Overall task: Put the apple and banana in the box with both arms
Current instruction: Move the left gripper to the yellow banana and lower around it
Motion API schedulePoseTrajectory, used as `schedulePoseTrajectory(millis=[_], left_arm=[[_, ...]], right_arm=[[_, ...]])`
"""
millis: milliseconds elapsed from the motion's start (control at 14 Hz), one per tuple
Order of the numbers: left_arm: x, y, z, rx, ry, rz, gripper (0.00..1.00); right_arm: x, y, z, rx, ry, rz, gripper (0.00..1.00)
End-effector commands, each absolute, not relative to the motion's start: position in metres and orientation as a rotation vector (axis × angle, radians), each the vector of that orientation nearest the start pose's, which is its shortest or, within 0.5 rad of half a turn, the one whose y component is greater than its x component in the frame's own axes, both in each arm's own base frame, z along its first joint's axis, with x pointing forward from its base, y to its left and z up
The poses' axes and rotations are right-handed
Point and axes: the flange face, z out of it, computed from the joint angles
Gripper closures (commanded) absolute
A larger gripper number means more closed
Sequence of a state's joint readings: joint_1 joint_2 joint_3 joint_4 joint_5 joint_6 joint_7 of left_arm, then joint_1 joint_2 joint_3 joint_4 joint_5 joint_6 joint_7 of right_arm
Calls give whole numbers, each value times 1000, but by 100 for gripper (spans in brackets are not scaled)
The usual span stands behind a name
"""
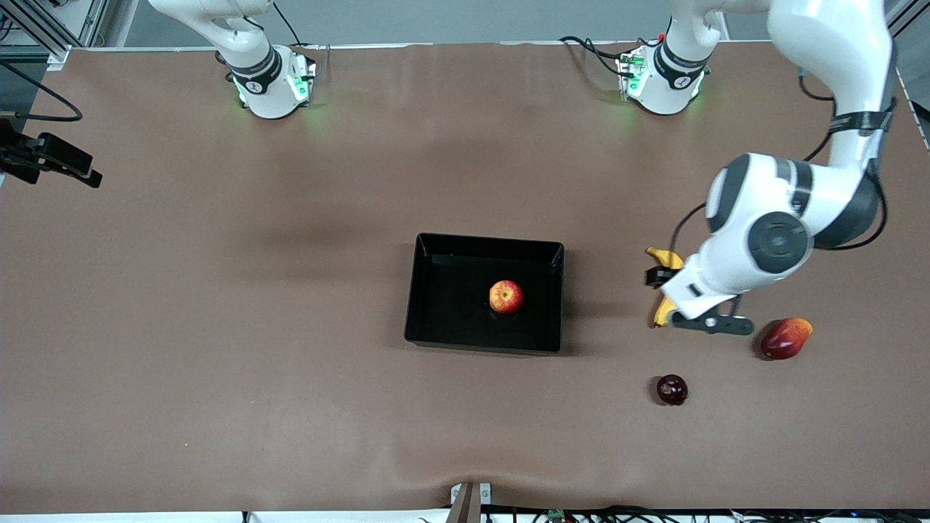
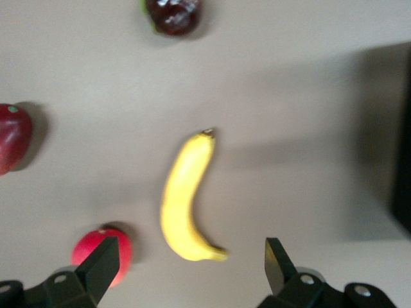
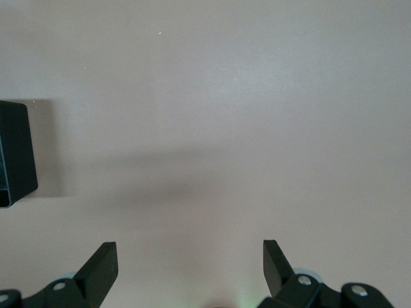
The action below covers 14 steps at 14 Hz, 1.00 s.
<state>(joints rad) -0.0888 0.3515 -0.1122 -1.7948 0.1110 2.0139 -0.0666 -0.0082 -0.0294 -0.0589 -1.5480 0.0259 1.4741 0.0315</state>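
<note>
Front view: box [image 1: 429, 290] sits mid-table, well clear of every table edge, wide bare brown table [image 1: 218, 327] around it toward the right arm's end. Apple [image 1: 506, 296] lies inside the box, about centre of its floor, not touching the walls. Banana [image 1: 665, 283] lies on the table beside the box toward the left arm's end, mostly hidden under the left arm's wrist; only both yellow ends show. Mango [image 1: 785, 338] and dark pomegranate [image 1: 672, 389] lie nearer the front camera than the banana, apart from each other, both well in from the front edge. Left gripper [image 1: 660, 277] hangs over the banana. Right arm: its base at the top edge and its gripper at the left edge show.

Left wrist view: left gripper [image 2: 191, 263] fingers spread wide, holding nothing, nothing touched. Banana [image 2: 183, 199] lies flat on the table between the fingertips' line. A small red round fruit [image 2: 96, 251] shows partly past one finger [image 2: 99, 266]. Box wall is a dark strip at the frame edge.

Right wrist view: right gripper [image 3: 190, 263] spread wide, empty, over bare table; arm waits. Box corner [image 3: 16, 154] at the frame edge.
</note>
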Motion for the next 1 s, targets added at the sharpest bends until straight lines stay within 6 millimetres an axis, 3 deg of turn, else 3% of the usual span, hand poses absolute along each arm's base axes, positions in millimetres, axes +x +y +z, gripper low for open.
schedulePoseTrajectory(millis=[0,215,502,717,932], left_arm=[[574,-98,317,-3039,333,190,6],[557,-90,282,-3054,338,125,10],[553,-93,235,-3079,402,3,10],[557,-83,214,-3064,450,-42,11],[557,-67,209,-3036,473,-32,21]], right_arm=[[533,-36,649,-3119,144,57,0],[533,-36,649,-3117,143,57,0],[533,-41,652,-3118,158,45,0],[534,-44,654,-3112,167,18,0],[536,-43,653,-3108,166,13,0]])
